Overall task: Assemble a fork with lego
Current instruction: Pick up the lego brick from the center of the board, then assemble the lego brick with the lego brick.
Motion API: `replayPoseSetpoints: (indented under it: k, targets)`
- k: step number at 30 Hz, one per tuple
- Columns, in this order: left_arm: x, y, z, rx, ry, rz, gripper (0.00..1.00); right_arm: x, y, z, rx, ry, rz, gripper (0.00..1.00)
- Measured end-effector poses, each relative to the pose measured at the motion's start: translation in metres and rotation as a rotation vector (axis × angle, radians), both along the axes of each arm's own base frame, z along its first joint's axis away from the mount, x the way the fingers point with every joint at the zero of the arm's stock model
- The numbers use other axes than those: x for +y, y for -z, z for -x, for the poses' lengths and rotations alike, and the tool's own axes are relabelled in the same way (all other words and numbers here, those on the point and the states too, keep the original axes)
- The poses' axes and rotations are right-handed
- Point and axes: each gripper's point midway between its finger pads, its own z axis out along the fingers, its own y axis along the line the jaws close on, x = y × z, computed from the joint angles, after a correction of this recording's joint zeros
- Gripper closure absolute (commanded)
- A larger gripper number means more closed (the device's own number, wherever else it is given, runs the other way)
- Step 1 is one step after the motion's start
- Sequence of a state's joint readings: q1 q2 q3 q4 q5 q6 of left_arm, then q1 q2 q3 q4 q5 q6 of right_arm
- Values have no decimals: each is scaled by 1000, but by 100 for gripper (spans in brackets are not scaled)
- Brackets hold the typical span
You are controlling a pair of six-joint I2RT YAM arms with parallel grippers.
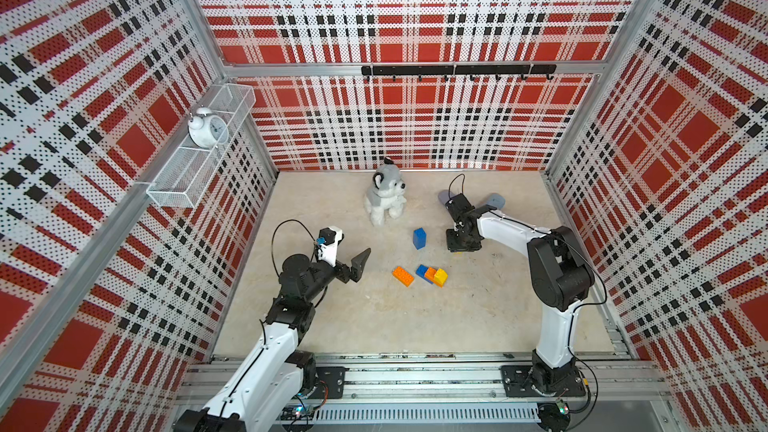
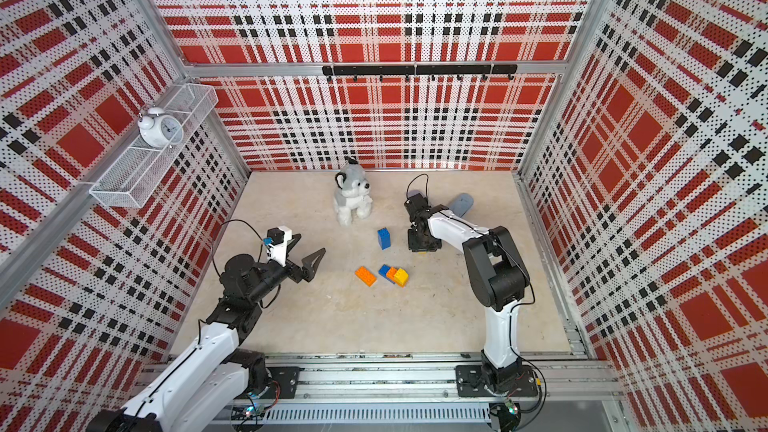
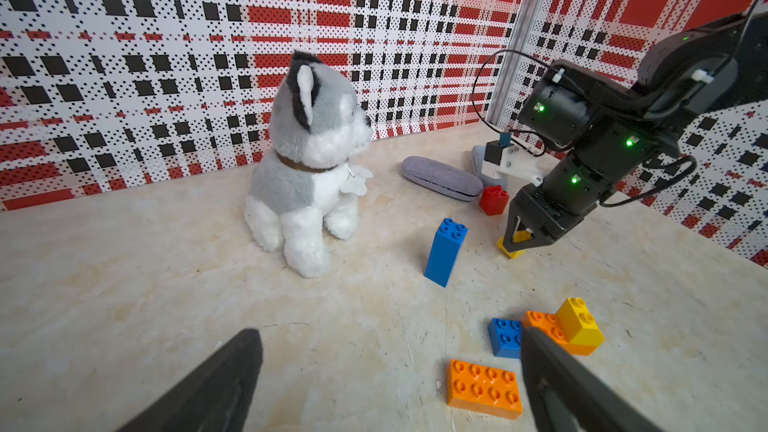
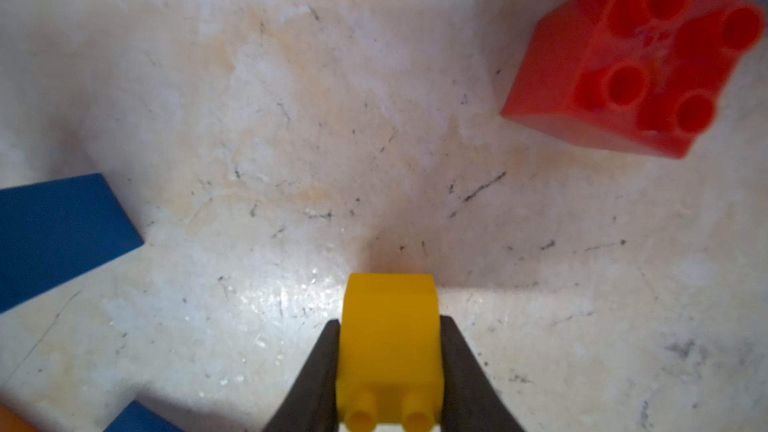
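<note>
Right wrist view: right fingers (image 4: 316, 376) clamped tight on a yellow brick (image 4: 390, 338) down at the tabletop (image 4: 291, 118); red brick (image 4: 636, 60) nearby. Left fingers (image 3: 216, 384) spread wide, empty, near the loose orange brick (image 3: 484, 388) and joined blue-orange-yellow cluster (image 3: 548, 326); tall blue brick (image 3: 444, 251) stands upright.

On the table (image 1: 374, 326), the plush dog (image 1: 386, 195) is seated at 12 o'clock from the middle. The tall upright brick (image 1: 419, 238) is stood at the dog's 5 o'clock, apart from it. At that brick's 3 o'clock a small brick (image 4: 390, 326) is clamped in the right gripper (image 3: 516, 241). A four-stud brick (image 3: 493, 200) is set beyond it, just before an oblong case (image 3: 440, 178). At the tall brick's 6 o'clock the joined cluster (image 1: 433, 275) is laid, with the flat brick (image 1: 403, 276) at its 9 o'clock, near but apart.
</note>
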State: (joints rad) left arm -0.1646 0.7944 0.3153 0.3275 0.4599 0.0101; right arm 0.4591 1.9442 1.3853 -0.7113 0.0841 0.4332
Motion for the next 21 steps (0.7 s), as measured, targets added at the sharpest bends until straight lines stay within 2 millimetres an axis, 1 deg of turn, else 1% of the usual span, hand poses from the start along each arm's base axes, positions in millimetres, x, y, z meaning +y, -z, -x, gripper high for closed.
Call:
replayPoseSetpoints:
  k: [2,3,4,6,8,10,12,14,16,18,21]
  targets:
    - [-3,1,6,-11,32,-27,2,1,-11,2,-19,-52,11,77]
    - [-6,0,9,-19,52,-39,2,4,-22,3,-34,-87,13,77]
    - [-8,0,13,-28,74,-51,2,9,-32,3,-50,-122,10,76]
    - [-14,-1,21,-47,125,-77,2,27,-59,4,-100,-219,-3,73]
    - [-23,2,30,-56,185,-107,2,55,-89,5,-166,-330,-22,72]
    - [-30,7,39,-60,237,-141,2,88,-110,13,-212,-435,-49,72]
    - [-38,14,48,-61,283,-179,2,114,-118,24,-227,-515,-72,73]
    - [-45,21,57,-64,328,-221,2,140,-117,37,-222,-597,-88,74]
    - [-48,26,64,-73,356,-260,2,161,-106,47,-199,-659,-90,74]
    - [-49,29,68,-88,367,-294,2,175,-88,55,-160,-702,-83,74]
    - [-48,30,73,-111,376,-334,2,182,-57,64,-94,-740,-57,74]
